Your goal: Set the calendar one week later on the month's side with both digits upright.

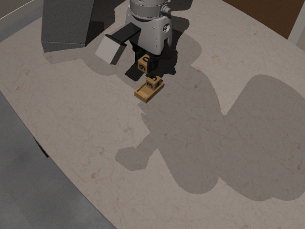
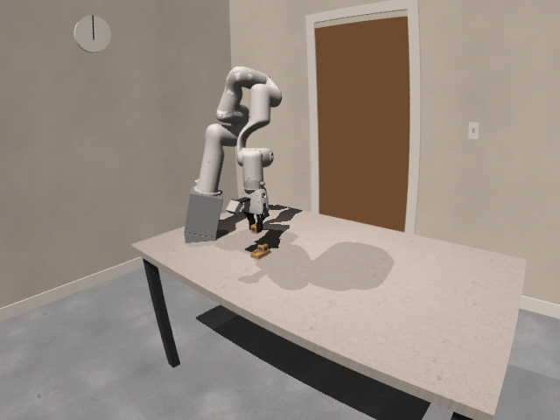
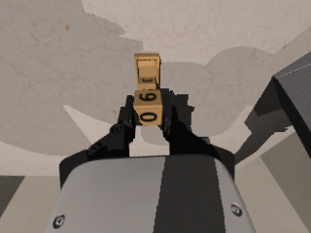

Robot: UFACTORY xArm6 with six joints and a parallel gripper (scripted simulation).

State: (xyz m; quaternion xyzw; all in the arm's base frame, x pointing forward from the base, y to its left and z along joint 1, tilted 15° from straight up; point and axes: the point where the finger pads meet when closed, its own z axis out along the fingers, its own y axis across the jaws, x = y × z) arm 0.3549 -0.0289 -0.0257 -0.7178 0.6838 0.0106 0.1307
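A small wooden tray (image 1: 148,90) lies flat on the table. One wooden cube (image 1: 153,82) stands in its far end, with 5 on top and 3 on the side facing the top camera. The tray's near half is empty. My gripper (image 1: 146,64) is shut on the second cube (image 1: 143,63), which shows 0 and 9 or 6, and holds it above the table just behind the tray. In the wrist view the held cube (image 3: 148,108) sits between the fingers, with the tray (image 3: 147,71) beyond it. In the exterior view the gripper (image 2: 256,227) hangs above the tray (image 2: 261,254).
The arm's grey base block (image 1: 66,23) stands at the back left of the table. A white-and-black camera housing (image 1: 112,47) juts from the wrist to the left. The table edge (image 1: 61,167) runs diagonally along the left.
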